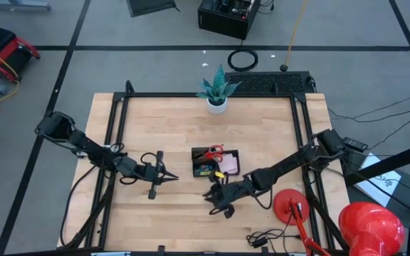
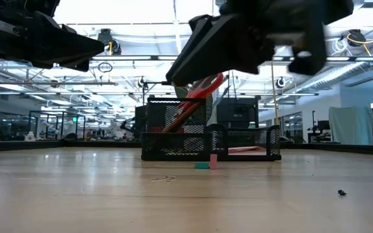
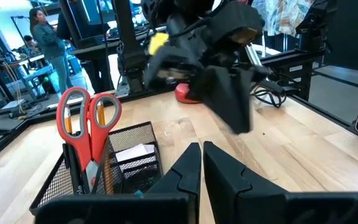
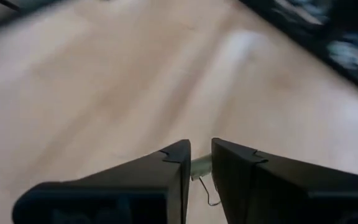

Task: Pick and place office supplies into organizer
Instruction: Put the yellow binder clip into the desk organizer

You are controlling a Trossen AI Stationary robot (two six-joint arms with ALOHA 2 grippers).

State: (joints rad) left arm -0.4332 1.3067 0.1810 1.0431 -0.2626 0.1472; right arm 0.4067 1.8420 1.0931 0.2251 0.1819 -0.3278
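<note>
R gripper (image 4: 201,171) is pinching a small pale clip (image 4: 205,180) over the table, just in front of the organizer (image 1: 216,163). L gripper (image 3: 202,167) is waiting nearby w/ fingers together.

No text, label, brand, number or sign can be read anywhere in these views (the white slip inside the mesh organizer (image 3: 95,177) shows no legible writing either).

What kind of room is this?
Probably a robot lab or workshop: two robot arms work at a wooden table, with workbenches and ceiling lights behind, and a person nearby.
</note>
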